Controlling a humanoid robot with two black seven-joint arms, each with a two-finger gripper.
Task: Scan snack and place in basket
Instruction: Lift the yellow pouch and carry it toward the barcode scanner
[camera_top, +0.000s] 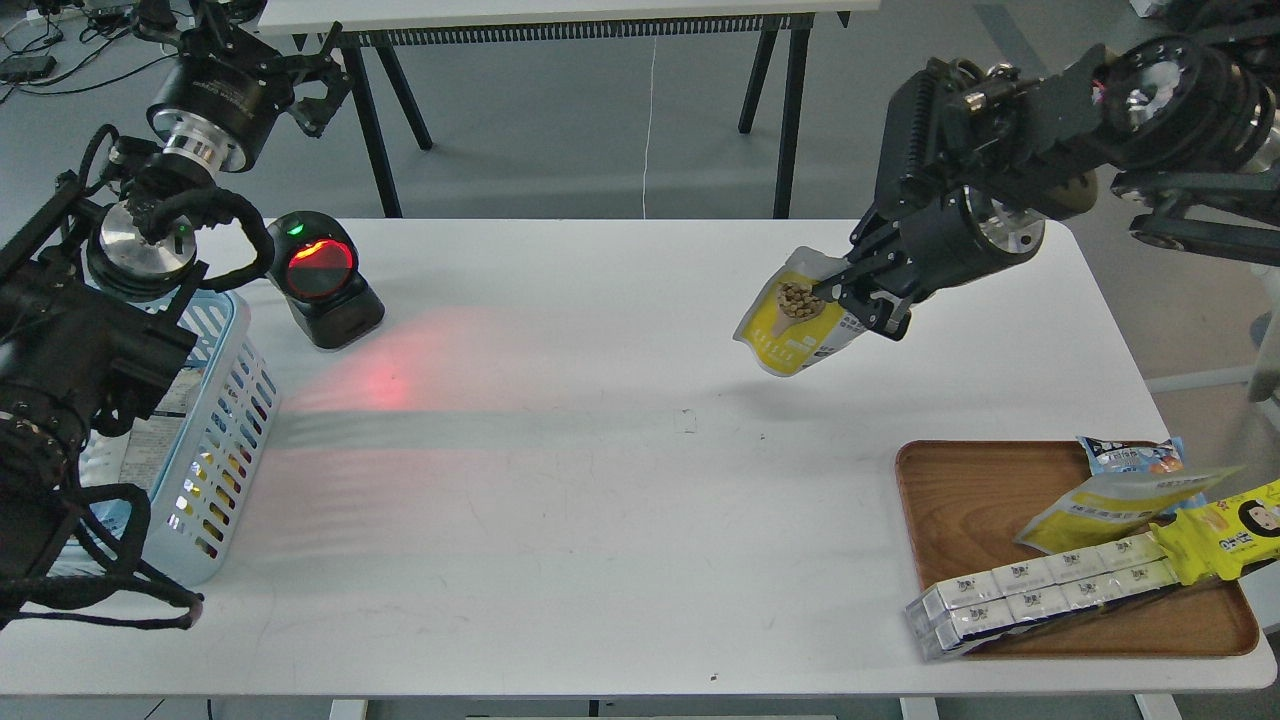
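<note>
1 white table (600, 480) across the whole view, carrying all items. Right arm in from the upper right, its right gripper (838, 290) raised above the table's right half, fingers clamped on the snack (795, 325): small yellow pouch, bean picture facing the view, tilted, clear of the tabletop and casting a shadow beneath. Left arm along the left edge, rising to the upper left; left gripper (318, 95) at its far end, above and behind the table's back-left corner, dark and partly end-on, opening not discernible.

Light blue slotted basket (235, 410) at the table's left edge, partly hidden by the left arm, with packets visible inside through the slots. Snack well apart from the basket, on the opposite side of the table.

Brown wooden tray (960, 500) at the front right corner, holding a long clear pack of white blocks (1040, 590) overhanging the tray's front-left rim, a flat yellow pouch (1110, 505), a yellow wrapper with a cartoon face (1235, 530) and a small blue packet (1130, 457).

Black scanner (322, 280) just behind the basket, red window lit, red glow cast on the tabletop towards the centre.
</note>
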